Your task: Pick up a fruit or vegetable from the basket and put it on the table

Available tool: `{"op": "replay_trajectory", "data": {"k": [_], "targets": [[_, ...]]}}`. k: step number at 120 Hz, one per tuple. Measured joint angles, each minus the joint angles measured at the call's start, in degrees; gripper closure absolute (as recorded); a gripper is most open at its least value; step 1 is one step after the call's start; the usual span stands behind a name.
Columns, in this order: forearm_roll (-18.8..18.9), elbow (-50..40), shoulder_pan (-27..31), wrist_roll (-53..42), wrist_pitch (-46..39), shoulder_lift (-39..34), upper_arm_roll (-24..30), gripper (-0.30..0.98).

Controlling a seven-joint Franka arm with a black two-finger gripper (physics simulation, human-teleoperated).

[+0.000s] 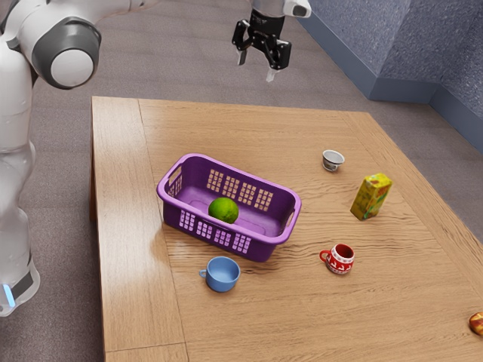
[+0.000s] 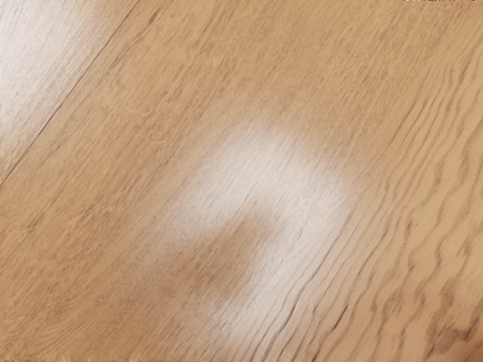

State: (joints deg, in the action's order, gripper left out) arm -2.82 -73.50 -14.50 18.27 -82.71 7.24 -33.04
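High up in the exterior view, the gripper [image 1: 256, 65] hangs above and beyond the table's far edge, open, its two fingertips wide apart with nothing between them. The purple basket [image 1: 268, 235] stands upright on the wooden table [image 1: 249, 124], well below the gripper. Inside it lies a round green fruit [image 1: 223, 210], resting on the basket floor near the wall facing the camera. In the wrist view, bare wood grain of the table [image 2: 113, 226] lies under the hand.
A blue cup [image 1: 221, 274] stands close to the basket. Toward the exterior view's right are a red patterned mug [image 1: 340, 259], a yellow-green carton [image 1: 371, 197] and a small grey-white bowl [image 1: 332, 160]. A brown-orange item [image 1: 477, 323] sits at that view's right edge.
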Motion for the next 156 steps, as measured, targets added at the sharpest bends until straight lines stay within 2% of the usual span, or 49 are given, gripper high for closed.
{"op": "replay_trajectory", "data": {"k": [28, 37, 52, 64, 68, 73, 81, 88, 99, 107, 116, 144, 156], "targets": [[-1.4, -0.2, 1.4, 2.9, 0.2, -0.2, -0.2, 0.00], [-2.2, 0.2, 0.7, 3.6, 0.3, -3.5, -0.9, 0.00], [2.3, 4.1, -0.3, 3.4, 0.4, -5.9, 0.0, 0.00], [7.0, 4.1, -2.3, 3.9, 0.4, -4.1, 2.6, 0.00], [6.5, 2.3, -5.3, 4.2, 0.3, -1.8, 2.7, 0.00], [5.0, -0.9, -11.7, 4.5, -0.2, 0.2, 2.8, 0.00], [2.4, -7.3, -19.4, 5.0, -2.7, 0.4, 2.9, 0.00], [1.2, -12.2, -23.0, 5.8, -4.4, -2.8, 2.9, 0.00], [2.1, -16.4, -27.3, 7.7, -6.1, -9.1, 2.9, 0.00], [2.9, -19.9, -29.0, 9.4, -6.6, -12.6, 2.9, 0.00], [3.9, -24.5, -27.6, 11.6, -7.1, -15.3, 2.6, 0.00], [4.4, -28.0, -29.8, 23.5, -8.6, -17.0, 2.5, 0.00], [4.3, -32.1, -30.1, 29.0, -9.0, -18.5, 2.5, 0.00]]}}
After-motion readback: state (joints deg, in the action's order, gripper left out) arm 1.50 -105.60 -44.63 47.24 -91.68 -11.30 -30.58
